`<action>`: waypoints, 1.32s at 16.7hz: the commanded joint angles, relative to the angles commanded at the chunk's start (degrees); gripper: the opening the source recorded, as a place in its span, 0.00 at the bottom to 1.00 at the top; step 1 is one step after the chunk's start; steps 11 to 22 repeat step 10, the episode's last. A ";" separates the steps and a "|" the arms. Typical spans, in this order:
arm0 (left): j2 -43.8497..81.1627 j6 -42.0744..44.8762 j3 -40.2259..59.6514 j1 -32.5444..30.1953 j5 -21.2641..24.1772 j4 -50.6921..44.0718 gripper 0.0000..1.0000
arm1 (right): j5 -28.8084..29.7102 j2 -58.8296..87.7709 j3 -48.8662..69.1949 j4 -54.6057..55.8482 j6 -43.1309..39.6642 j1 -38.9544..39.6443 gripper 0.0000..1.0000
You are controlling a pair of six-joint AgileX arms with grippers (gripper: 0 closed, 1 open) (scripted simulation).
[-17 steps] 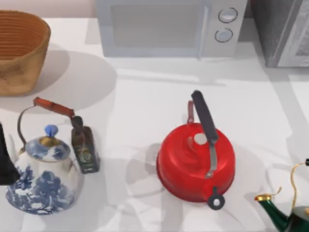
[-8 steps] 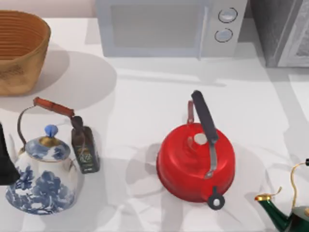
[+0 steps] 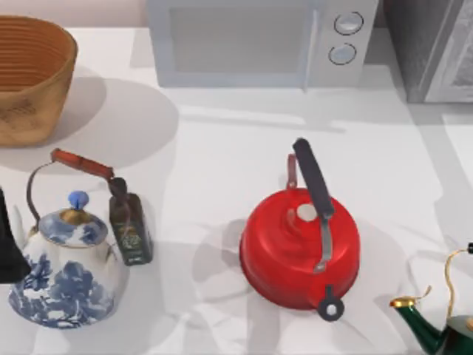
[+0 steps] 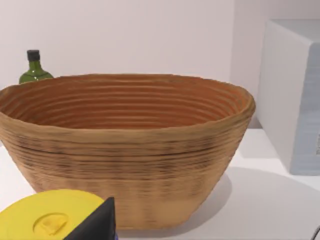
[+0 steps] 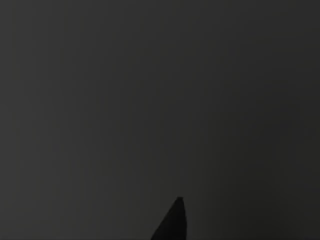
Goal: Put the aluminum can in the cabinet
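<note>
The aluminum can is out of view. The cabinet (image 3: 432,48), grey with a dark speckled surface and a pale framed door panel, stands at the table's back right corner. A black part of my left arm (image 3: 9,248) shows at the table's left edge, beside the blue-and-white teapot. In the left wrist view one dark fingertip (image 4: 97,224) pokes in low, in front of a woven basket (image 4: 125,150). The right wrist view is dark.
A white microwave (image 3: 251,41) stands at the back middle and a woven basket (image 3: 29,81) at the back left. A red kettle (image 3: 299,248), a dark square bottle (image 3: 130,231), a blue-and-white teapot (image 3: 66,270) and a green kettle (image 3: 440,325) stand nearer the front.
</note>
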 joint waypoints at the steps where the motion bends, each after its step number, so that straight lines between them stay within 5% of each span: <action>1: 0.00 0.00 0.00 0.00 0.00 0.00 1.00 | 0.00 0.00 0.00 0.00 0.00 0.00 0.75; 5: 0.00 0.00 0.00 0.00 0.00 0.00 1.00 | 0.00 0.00 0.00 0.00 0.00 0.00 1.00; 22: 0.00 0.00 0.00 0.00 0.00 0.00 1.00 | 0.00 0.00 0.00 0.00 0.00 0.00 1.00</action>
